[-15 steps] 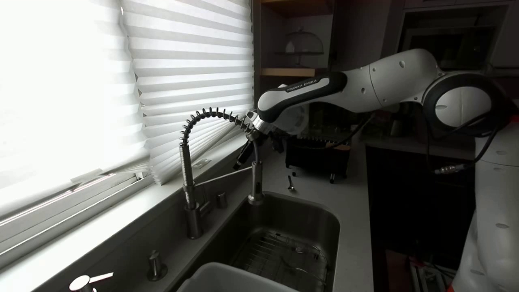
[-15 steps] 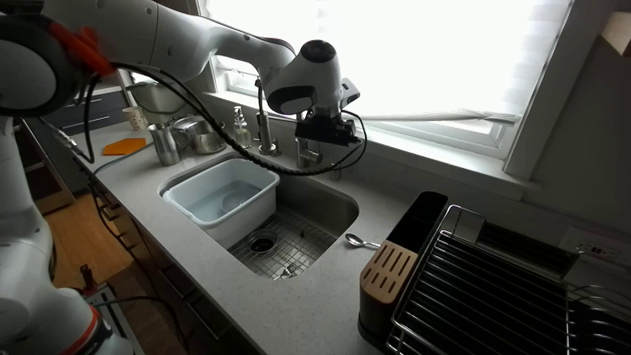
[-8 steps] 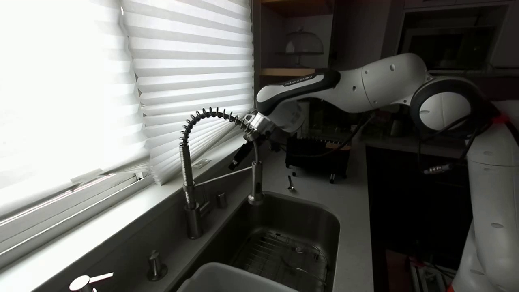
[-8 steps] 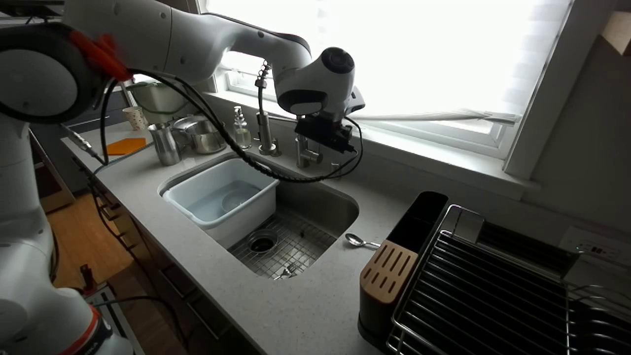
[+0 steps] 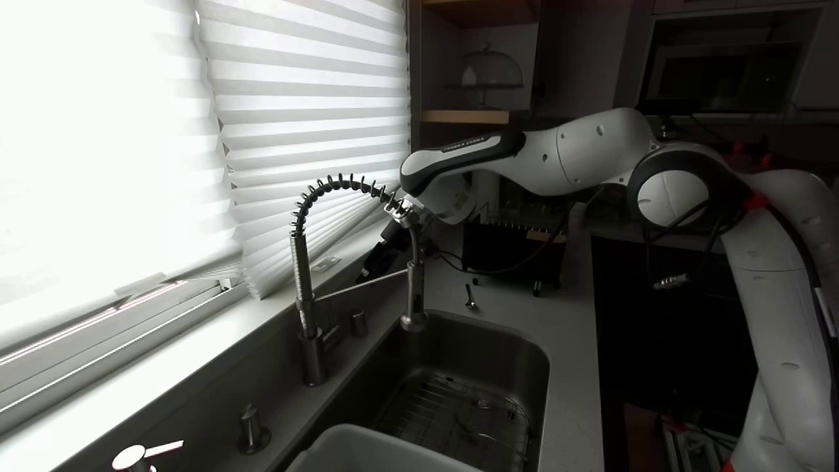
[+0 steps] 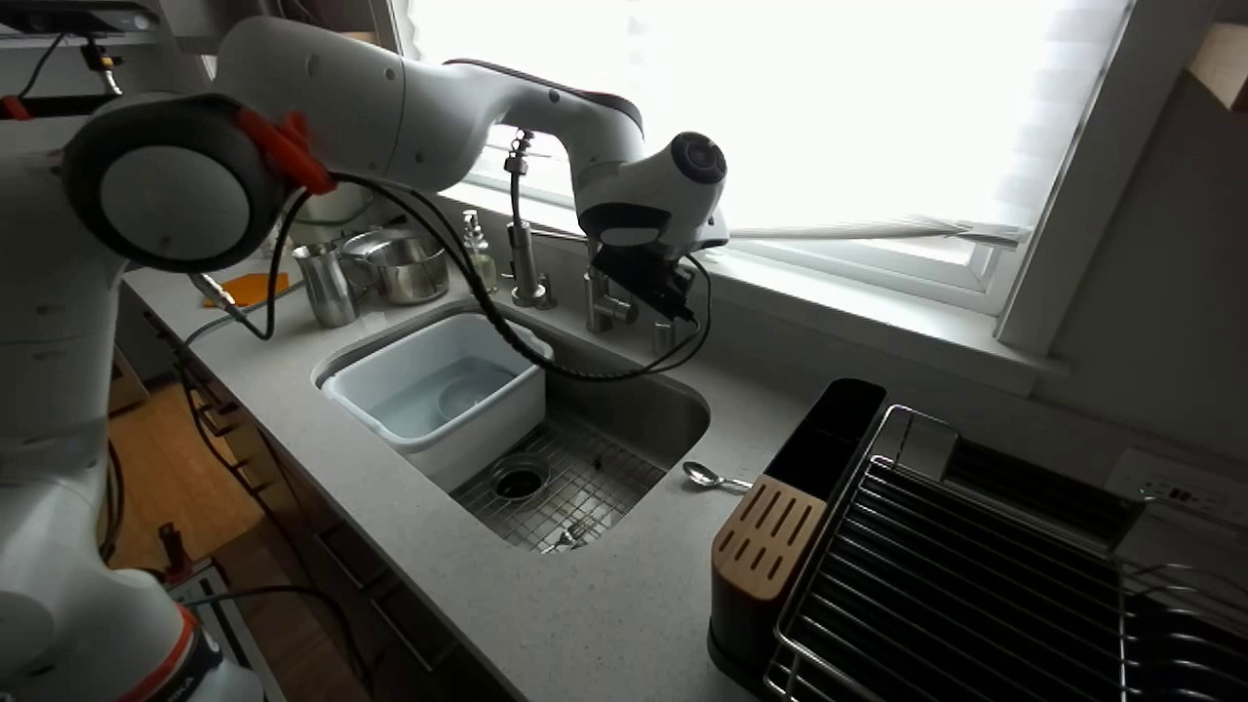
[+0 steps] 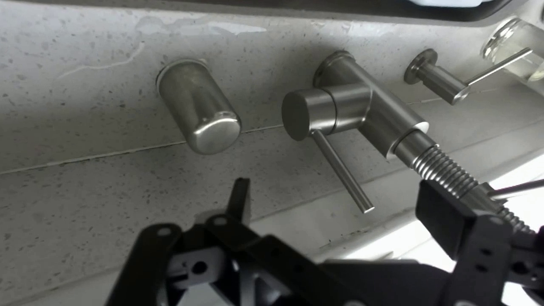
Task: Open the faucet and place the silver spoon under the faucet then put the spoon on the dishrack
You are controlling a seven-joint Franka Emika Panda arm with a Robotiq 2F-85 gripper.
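The chrome faucet [image 5: 307, 275], with its spring-coiled arched neck and hanging spray head [image 5: 415, 295], stands behind the sink. In the wrist view its body [image 7: 386, 112] and thin lever [image 7: 343, 172] show up close. My gripper [image 7: 340, 202] is open; the lever's free end points in between its spread fingers, seemingly touching neither. In an exterior view the gripper [image 5: 377, 259] is partly behind the spray hose, over the back ledge. The silver spoon [image 6: 712, 478] lies on the counter by the sink, its handle end at the black dishrack [image 6: 960, 575]. No spoon shows in the wrist view.
A white basin [image 6: 439, 390] sits in the sink, above a wire grid [image 6: 595, 478]. A short steel cylinder [image 7: 199, 106] and a small tap [image 7: 437, 76] flank the faucet. A slotted wooden-topped holder [image 6: 770, 536] adjoins the dishrack. The window blind [image 5: 314, 111] hangs close behind.
The arm has lowered and reached further in, bringing the gripper down toward the faucet's base and lever with its tips tilting lower. Spoon, faucet and dishrack stay put.
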